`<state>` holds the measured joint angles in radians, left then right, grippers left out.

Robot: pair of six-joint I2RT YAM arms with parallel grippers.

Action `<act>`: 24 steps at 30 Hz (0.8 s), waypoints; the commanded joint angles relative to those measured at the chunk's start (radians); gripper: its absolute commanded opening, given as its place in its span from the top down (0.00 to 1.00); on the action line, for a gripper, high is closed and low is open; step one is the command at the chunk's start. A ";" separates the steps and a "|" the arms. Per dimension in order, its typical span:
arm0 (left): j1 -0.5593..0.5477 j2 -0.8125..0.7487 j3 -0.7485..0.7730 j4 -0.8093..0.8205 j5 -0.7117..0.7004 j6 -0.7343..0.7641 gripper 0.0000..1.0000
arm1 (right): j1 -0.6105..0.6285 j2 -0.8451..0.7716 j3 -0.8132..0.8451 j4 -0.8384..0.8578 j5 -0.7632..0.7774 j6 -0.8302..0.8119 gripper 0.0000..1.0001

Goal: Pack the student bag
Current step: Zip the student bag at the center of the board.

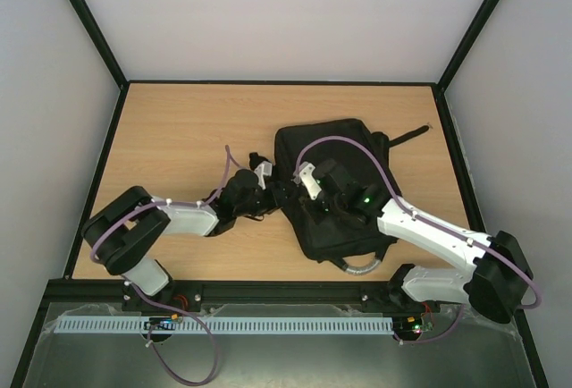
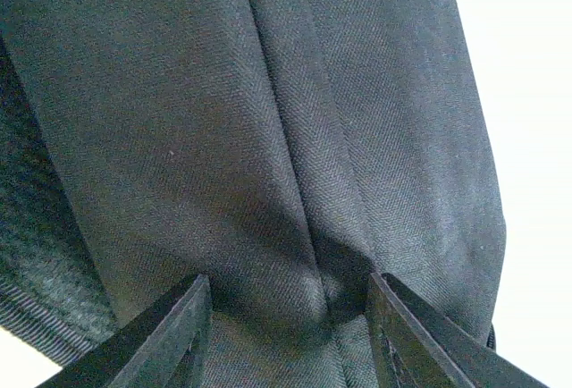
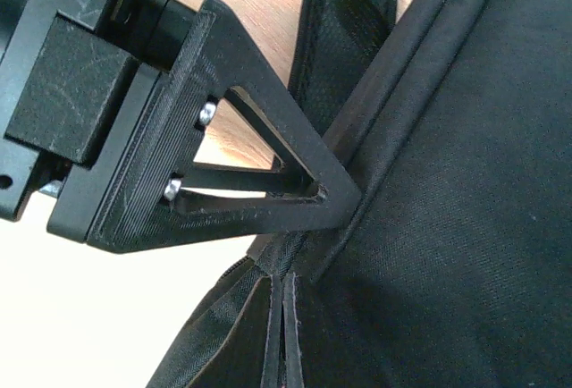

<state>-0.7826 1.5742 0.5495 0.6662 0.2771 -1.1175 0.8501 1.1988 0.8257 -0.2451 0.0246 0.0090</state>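
The black student bag (image 1: pixel 344 142) lies flat on the wooden table (image 1: pixel 179 138), right of centre. My left gripper (image 1: pixel 266 193) is at the bag's left edge. In the left wrist view (image 2: pixel 290 316) its jaws stand part way apart with a bunched fold of the bag's fabric (image 2: pixel 268 93) between them, not yet squeezed. My right gripper (image 1: pixel 308 182) hovers over the same edge. In the right wrist view (image 3: pixel 284 316) its jaws are nearly together on a woven strip at the bag's (image 3: pixel 465 182) rim. The left gripper's triangular finger (image 3: pixel 313 169) presses right beside it.
A black strap (image 1: pixel 411 135) trails from the bag toward the right wall. The bag's grey-wrapped carry handle sticks out from its near edge. Black frame rails border the table. Bare wood lies at the far left.
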 commanded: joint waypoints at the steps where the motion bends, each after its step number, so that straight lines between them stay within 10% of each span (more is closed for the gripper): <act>1: -0.027 0.060 0.068 0.080 0.014 -0.007 0.49 | -0.039 -0.039 -0.023 0.052 0.005 0.027 0.99; 10: -0.050 0.188 0.177 0.079 0.016 -0.034 0.97 | -0.073 -0.062 -0.034 -0.003 0.008 0.004 0.99; 24: -0.028 0.075 0.086 -0.012 -0.088 -0.013 0.98 | -0.213 -0.150 -0.089 0.024 0.051 0.034 0.99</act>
<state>-0.8249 1.7126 0.6804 0.7074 0.2432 -1.1595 0.6849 1.0920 0.7490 -0.2497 0.0227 0.0307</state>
